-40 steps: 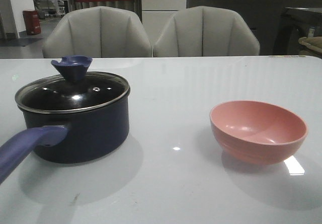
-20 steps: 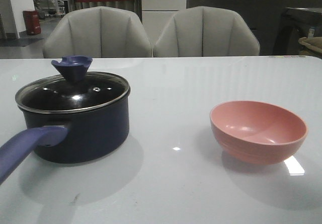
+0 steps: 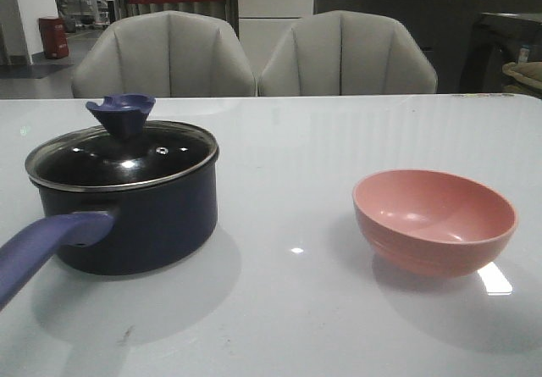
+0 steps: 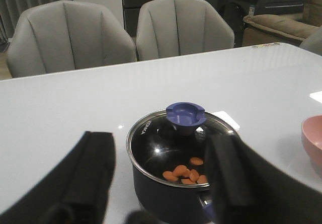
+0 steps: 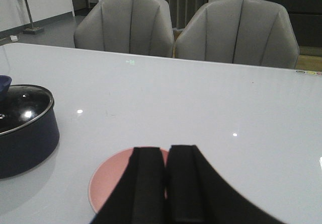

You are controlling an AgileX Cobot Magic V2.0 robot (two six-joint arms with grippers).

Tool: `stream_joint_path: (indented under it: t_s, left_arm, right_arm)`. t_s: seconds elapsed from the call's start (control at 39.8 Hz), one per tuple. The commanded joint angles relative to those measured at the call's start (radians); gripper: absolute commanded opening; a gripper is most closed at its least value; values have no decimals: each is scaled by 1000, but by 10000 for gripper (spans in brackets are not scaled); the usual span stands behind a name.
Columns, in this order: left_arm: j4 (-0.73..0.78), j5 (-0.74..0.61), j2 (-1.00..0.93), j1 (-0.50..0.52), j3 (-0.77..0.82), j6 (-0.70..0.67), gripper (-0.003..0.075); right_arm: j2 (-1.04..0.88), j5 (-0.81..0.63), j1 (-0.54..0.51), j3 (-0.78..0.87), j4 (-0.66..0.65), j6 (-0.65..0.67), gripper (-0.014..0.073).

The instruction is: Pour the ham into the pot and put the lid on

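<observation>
The dark pot [image 3: 135, 224] stands at the table's left, its blue-purple handle [image 3: 42, 246] pointing toward me. The glass lid [image 3: 123, 157] with its blue-purple knob [image 3: 121, 113] sits on it. In the left wrist view the orange ham chunks [image 4: 185, 173] lie inside the pot [image 4: 171, 196] under the lid [image 4: 176, 143]. My left gripper [image 4: 161, 171] is open and empty, above and on the near side of the pot. My right gripper [image 5: 166, 156] is shut and empty above the pink bowl [image 5: 113, 176]. Neither gripper shows in the front view.
The empty salmon-pink bowl [image 3: 434, 220] stands at the table's right. Two grey chairs [image 3: 254, 55] stand behind the far table edge. The pot's long handle sticks out toward the near left edge.
A dark object at the top left corner of the front view has gone out of sight. Pot, lid and bowl have not moved.
</observation>
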Motion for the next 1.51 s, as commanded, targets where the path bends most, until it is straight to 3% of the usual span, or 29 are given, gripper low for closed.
stream_joint_path:
  t_s: [0.0,0.63,0.98,1.23,1.48]
  left_arm:
    - [-1,-89,7,-2,-26,-2,118]
    - [4,-132,-10,0,17,-2,114]
    - [30,-161,-252,287,253,-21,113]
    - [32,-171,-343,313,340,-151,114]
    - [32,-143,-357,313,340,-171,114]
  right_arm:
    - [2,-77,1,-26,0,-9,149]
    - [2,-77,1,-26,0,-9,149]
    - [2,-77,1,-26,0,-9,149]
    - [2,-77,1,-26,0,-9,149]
    - [2,-77,1,-26,0,-9,149]
